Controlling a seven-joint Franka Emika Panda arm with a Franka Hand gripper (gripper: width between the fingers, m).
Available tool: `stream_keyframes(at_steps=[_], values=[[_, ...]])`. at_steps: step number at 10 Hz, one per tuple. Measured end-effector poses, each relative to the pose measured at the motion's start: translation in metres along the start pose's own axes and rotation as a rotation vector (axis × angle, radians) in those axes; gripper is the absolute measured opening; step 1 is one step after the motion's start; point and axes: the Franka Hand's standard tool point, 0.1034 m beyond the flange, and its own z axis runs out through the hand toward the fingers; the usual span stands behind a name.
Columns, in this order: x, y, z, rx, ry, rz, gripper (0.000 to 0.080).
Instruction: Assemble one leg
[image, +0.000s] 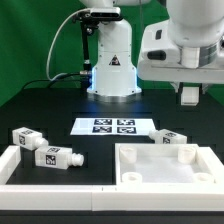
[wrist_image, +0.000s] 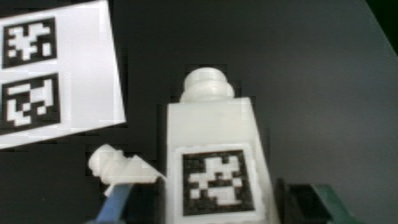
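My gripper (image: 190, 100) hangs high at the exterior view's right, shut on a leg (image: 190, 94), a white block. In the wrist view this leg (wrist_image: 217, 150) fills the space between my fingers (wrist_image: 118, 205), its tag facing the camera and its rounded peg pointing away; the gripper (wrist_image: 210, 208) holds its near end. Three more legs lie on the table: two at the exterior view's left (image: 26, 138) (image: 56, 156) and one by the panel (image: 168, 138).
The marker board (image: 113, 126) lies mid-table and shows far below in the wrist view (wrist_image: 50, 70). A large white panel with raised rims (image: 165, 172) sits front right. A white rim (image: 15, 168) runs front left. The robot base (image: 112, 60) stands behind.
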Motion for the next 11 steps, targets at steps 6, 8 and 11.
stream_keyframes(at_steps=[6,8,11], values=[[0.009,-0.014,-0.062,0.045,0.367,-0.082,0.0289],[0.014,-0.02,-0.068,0.078,0.528,-0.09,0.0289],[0.042,-0.016,-0.107,0.066,0.701,-0.168,0.0289]])
